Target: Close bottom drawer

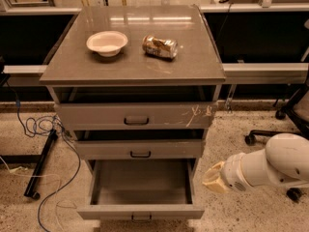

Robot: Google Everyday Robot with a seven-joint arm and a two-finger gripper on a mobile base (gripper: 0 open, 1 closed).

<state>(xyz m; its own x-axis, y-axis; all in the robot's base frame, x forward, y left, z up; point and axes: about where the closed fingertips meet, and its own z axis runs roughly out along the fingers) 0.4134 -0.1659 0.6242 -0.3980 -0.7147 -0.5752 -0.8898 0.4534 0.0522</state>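
The bottom drawer of the grey metal cabinet is pulled far out. Its deep box shows empty from above, and its small dark handle sits at the centre of the front, at the lower edge of the view. My gripper, cream-coloured at the end of the white arm, is to the right of the open drawer, level with its right side wall and apart from it. It holds nothing that I can see.
The middle drawer and the scratched top drawer stand slightly out. A white bowl and a crushed can lie on the cabinet top. Cables and a black bar lie on the floor left; an office chair base is right.
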